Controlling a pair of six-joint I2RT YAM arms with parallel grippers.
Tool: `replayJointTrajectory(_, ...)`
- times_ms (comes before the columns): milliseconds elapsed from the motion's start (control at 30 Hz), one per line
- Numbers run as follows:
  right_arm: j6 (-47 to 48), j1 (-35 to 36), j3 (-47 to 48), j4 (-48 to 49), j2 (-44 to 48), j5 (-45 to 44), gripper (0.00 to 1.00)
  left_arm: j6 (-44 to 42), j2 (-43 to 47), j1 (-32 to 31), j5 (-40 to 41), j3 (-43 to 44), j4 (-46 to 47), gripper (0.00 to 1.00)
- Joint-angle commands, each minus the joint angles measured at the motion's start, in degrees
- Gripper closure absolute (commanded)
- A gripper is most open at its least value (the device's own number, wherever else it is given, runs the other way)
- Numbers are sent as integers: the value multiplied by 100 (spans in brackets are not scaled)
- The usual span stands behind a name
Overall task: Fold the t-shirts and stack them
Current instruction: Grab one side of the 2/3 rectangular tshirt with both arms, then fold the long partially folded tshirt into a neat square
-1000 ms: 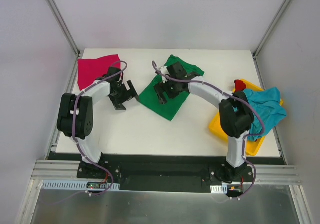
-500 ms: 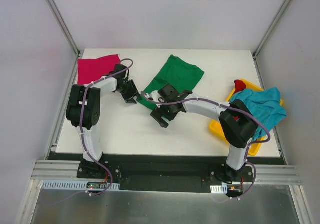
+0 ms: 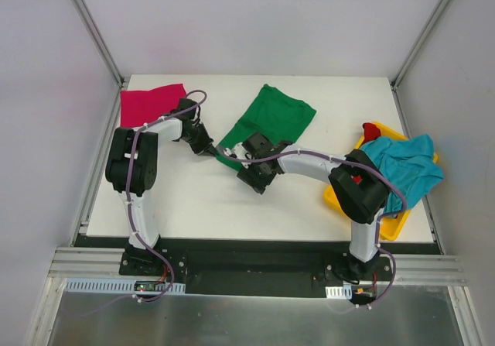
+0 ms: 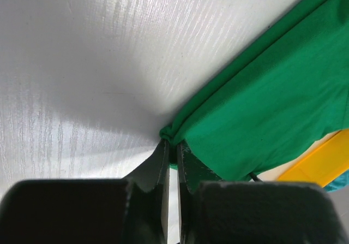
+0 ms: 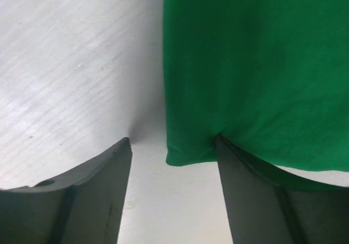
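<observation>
Left hand (image 4: 171, 146) has now been closed on a corner of the bright green cloth t-shirt (image 4: 262, 107), right hand (image 5: 173, 141) still open, so folding is prepared.

Surface: you had a white table (image 3: 201, 207).
Far left corner: your magenta t-shirt (image 3: 147, 106) lay flat there.
Far middle: your green t-shirt (image 3: 274, 118) lay spread, one corner pointing near-left.
Right edge: your yellow bin (image 3: 336, 195) sat askew.
</observation>
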State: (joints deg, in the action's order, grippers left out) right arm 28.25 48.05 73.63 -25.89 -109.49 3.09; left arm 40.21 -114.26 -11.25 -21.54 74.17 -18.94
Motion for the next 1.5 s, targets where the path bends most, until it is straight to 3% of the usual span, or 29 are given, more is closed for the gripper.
replayJointTrajectory(0,40,29,47,-153,-99,-274,43,-109,61,-18,413,-271,-207,100)
replayJointTrajectory(67,32,81,-76,-153,-20,-494,51,-83,245,-9,449,-490,-207,100)
replayJointTrajectory(100,23,81,-146,-145,33,-381,64,-74,368,-9,440,-587,-207,100)
replayJointTrajectory(267,-258,230,-419,-188,419,296,99,5,1202,0,571,-1307,-233,100)
replayJointTrajectory(400,-548,459,-446,-661,902,1006,99,189,2309,0,888,-2168,-277,100)
replayJointTrajectory(633,-1154,714,-612,-1032,1886,2773,99,813,4997,0,1327,-3865,-916,100)
replayJointTrajectory(733,-1383,811,-656,-1120,2221,3477,99,901,6114,-9,1512,-4051,-1514,100)
replayJointTrajectory(933,-1858,1065,-709,-918,2783,4296,99,945,7820,-9,2057,-3507,-2657,100)
replayJointTrajectory(1167,-2262,1119,-885,-760,3328,4183,99,998,7964,-18,1986,-2865,-2914,100)
replayJointTrajectory(1467,-2579,92,-1438,-680,3654,3690,99,1015,6392,-518,1854,-2189,-1658,100)
